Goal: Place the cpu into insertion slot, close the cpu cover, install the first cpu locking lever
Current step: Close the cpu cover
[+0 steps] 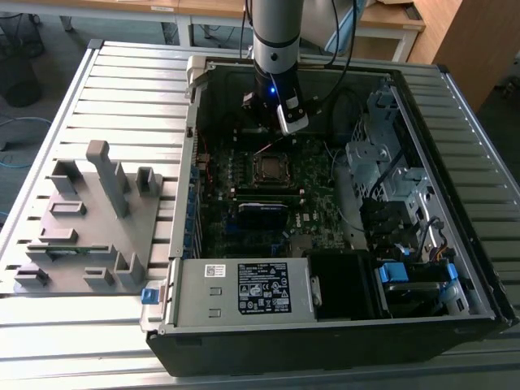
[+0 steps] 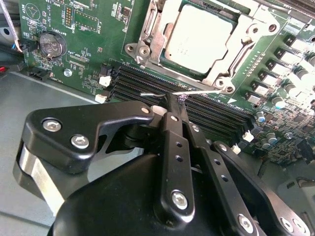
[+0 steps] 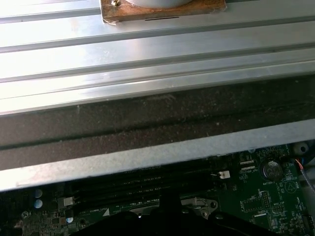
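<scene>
The pincer (image 2: 181,98) is inside the computer case (image 1: 341,345) on the slatted worktop (image 1: 122,89), fingers together, tips above the black memory slots (image 2: 147,81) at a thin wire lever (image 2: 152,93). The cpu (image 2: 199,32) sits in the insertion slot (image 1: 270,167), just beyond the tips. The cpu cover (image 2: 150,37) lies flat around it.

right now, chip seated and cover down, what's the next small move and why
Probably press the gripper slightly down on the thin lever: the chip already lies under the shut cover, and its closed tips sit right at that rod.
</scene>
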Available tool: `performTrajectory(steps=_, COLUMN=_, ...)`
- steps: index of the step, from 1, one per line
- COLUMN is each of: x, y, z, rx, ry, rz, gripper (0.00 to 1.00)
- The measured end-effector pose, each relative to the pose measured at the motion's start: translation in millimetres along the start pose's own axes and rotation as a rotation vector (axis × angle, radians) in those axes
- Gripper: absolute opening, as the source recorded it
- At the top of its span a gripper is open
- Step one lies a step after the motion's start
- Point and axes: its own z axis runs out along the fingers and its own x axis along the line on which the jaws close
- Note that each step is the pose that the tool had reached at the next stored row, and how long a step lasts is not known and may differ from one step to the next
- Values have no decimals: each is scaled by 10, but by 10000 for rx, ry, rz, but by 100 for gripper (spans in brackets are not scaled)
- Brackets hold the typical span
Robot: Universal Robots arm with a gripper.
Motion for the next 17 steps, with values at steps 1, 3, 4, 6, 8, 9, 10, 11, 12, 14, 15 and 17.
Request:
performTrajectory(steps=1, x=0, y=0, z=0, rx=0, ry=0, rz=0, gripper=10)
performTrajectory(steps=3, x=0, y=-1, z=0, rx=-9, ry=-1, rz=0, gripper=10)
performTrajectory(steps=4, x=1, y=-2, z=1, rx=-22, ry=-1, rz=1, gripper=10)
performTrajectory(steps=6, x=0, y=-4, z=1, rx=-63, ry=5, rz=4, gripper=10)
performTrajectory(steps=8, x=0, y=-8, z=1, rx=-77, ry=7, rz=6, gripper=10)
performTrajectory(steps=9, x=-1, y=-12, z=0, rx=-81, ry=8, rz=6, gripper=10)
performTrajectory(steps=10, x=-3, y=-18, z=-1, rx=-82, ry=8, rz=6, gripper=10)
performTrajectory(steps=11, x=-4, y=-25, z=-2, rx=-82, ry=8, rz=6, gripper=10)
performTrajectory(steps=12, x=-5, y=-33, z=-4, rx=-82, ry=8, rz=7, gripper=10)
performTrajectory(steps=14, x=-7, y=-46, z=-6, rx=-82, ry=7, rz=7, gripper=10)
performTrajectory(steps=15, x=-8, y=-52, z=-5, rx=-84, ry=8, rz=7, gripper=10)
performTrajectory(steps=17, x=-10, y=-66, z=-1, rx=-113, ry=5, rz=8, gripper=10)
